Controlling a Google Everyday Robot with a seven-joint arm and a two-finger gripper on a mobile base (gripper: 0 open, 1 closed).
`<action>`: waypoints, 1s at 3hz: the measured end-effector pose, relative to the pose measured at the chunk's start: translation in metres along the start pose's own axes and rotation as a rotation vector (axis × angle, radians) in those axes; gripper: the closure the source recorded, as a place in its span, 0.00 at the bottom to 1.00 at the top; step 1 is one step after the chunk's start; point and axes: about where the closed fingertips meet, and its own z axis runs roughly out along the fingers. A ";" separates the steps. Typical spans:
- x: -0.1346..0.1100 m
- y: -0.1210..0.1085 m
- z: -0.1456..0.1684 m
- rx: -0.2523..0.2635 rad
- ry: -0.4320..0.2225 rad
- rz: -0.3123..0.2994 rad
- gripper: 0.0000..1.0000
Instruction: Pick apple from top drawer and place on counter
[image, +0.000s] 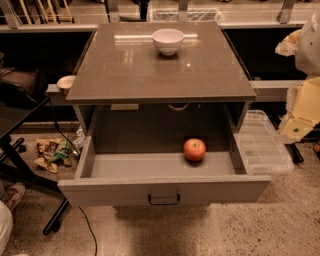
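The gripper (301, 115) hangs at the right edge of the frame, near a clear plastic bin (262, 145). I cannot tell if it is open or closed. Left of it, the top drawer (165, 190) stands open. The apple (194, 149) sits inside it, right of the middle. A white bowl (168, 41) stands on the counter (150, 75), near the top.

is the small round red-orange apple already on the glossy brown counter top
No, the apple lies inside the open grey drawer, below the counter; the robot's tool is off at the right edge.
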 end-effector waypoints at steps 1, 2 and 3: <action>0.000 0.000 0.000 0.000 0.000 0.000 0.00; -0.001 0.005 0.016 -0.040 -0.047 0.035 0.00; -0.005 0.014 0.062 -0.121 -0.141 0.140 0.00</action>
